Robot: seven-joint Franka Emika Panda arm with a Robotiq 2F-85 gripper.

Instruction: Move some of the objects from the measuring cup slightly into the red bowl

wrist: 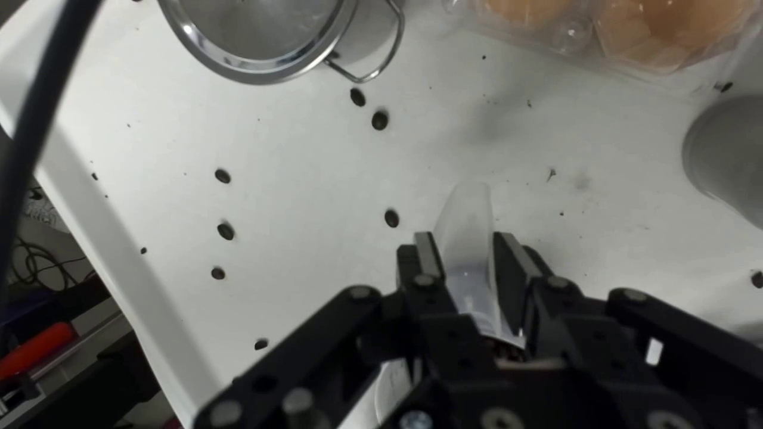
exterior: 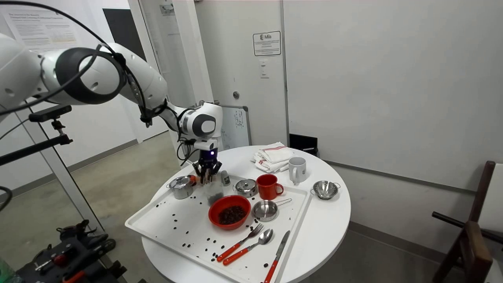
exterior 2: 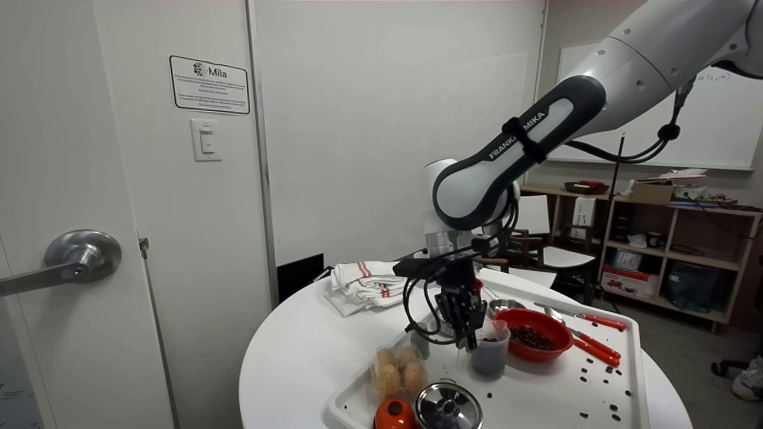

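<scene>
The measuring cup is clear plastic and holds dark beans. It stands roughly upright on or just above the tray, close beside the red bowl, in both exterior views. The red bowl is round and shallow with dark beans inside; it also shows in an exterior view. It is out of the wrist view. My gripper points down with its fingers on both sides of the cup's translucent handle, seemingly shut on it. The gripper hides most of the cup in the wrist view.
A white tray carries scattered beans, a lidded pot, a second pot, a silver pan, a red cup and red-handled cutlery. An egg carton and grey shaker stand near the gripper.
</scene>
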